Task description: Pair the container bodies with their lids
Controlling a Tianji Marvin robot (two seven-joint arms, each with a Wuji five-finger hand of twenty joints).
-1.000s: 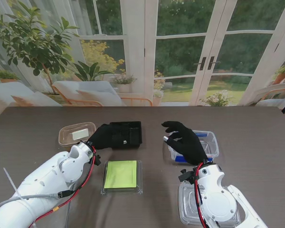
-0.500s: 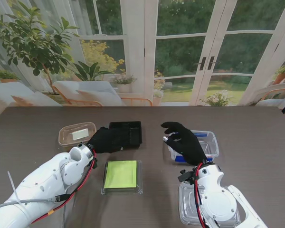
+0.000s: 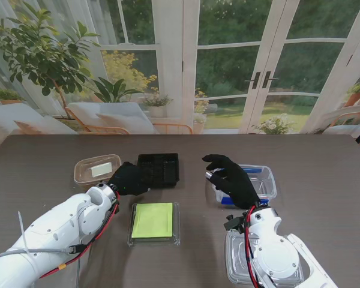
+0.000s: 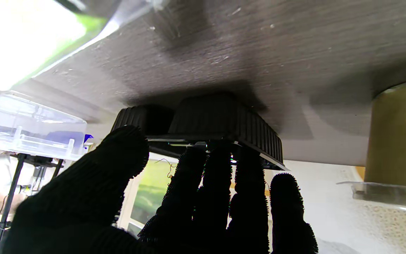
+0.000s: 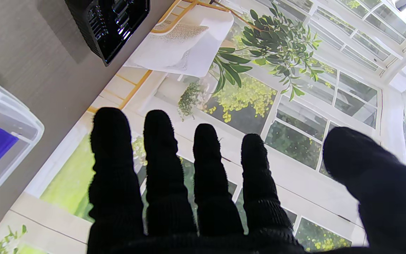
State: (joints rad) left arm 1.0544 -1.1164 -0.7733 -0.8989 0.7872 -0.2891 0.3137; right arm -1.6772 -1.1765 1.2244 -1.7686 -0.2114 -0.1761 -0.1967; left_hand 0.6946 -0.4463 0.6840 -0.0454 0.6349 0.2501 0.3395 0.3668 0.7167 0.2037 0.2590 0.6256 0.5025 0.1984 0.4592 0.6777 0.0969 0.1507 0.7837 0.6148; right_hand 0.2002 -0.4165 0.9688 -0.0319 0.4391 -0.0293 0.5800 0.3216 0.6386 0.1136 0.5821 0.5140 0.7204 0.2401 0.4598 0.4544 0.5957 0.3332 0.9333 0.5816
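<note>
A: Beside the black tray (image 3: 159,168), on its near-left corner: left hand (image 3: 129,179). Fingertips (image 4: 220,155) lie against the tray's rim, thumb apart at one side. Whether that counts as a grip I cannot tell; nothing is lifted, and the tray's ribbed underside sits on the table (image 3: 324,156).

B: Other stock, placed from the tray?

A: Left of it, just beside: a tan-tinted clear tub (image 3: 96,168), a pale piece inside. Nearer to me than the tray: a clear box with a green lid (image 3: 154,222). Right of it, well apart: a clear box with blue clips (image 3: 255,181), with the right hand (image 3: 232,179) hovering over its left part, fingers spread, holding nothing. Nearest to me on that side: a clear lid or tub (image 3: 261,261), half hidden under the right forearm.

B: Risks?

A: One: contact at a single corner, so a pull would likely swing the tray, not slide it straight. Two: the tan tub stands near the left hand's knuckles; a sideways sweep could nudge it. Three: thin, light plastic, so a hard pinch could buckle the rim or tip the tray. Four: which lid suits the tray is not evident; a wrong match is possible.
</note>
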